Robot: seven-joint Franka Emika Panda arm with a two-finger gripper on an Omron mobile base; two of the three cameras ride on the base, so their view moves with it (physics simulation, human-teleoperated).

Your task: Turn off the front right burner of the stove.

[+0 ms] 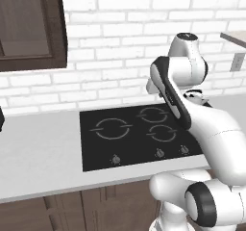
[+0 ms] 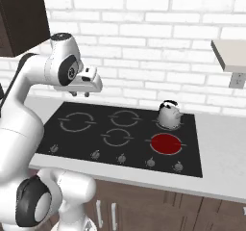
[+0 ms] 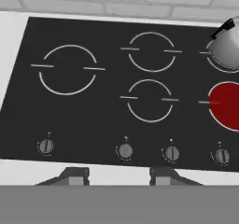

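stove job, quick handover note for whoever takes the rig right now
Gripper: open, holding nothing, raised above the stove, looking down over its knob row.
Front right burner: solid red disc, so on. A kettle sits on the burner behind it.
Knobs run along the stove's front edge; none is touched.
Done: nothing on the knobs so far.
Left: find which knob runs the red burner, likely one toward the right end, turn it off.

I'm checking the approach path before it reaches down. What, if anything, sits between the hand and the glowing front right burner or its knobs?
Nothing visible does. The hand hangs above the stove's front edge, left of centre. The kettle stands behind the red front right burner, off the line to it and to the knob row.
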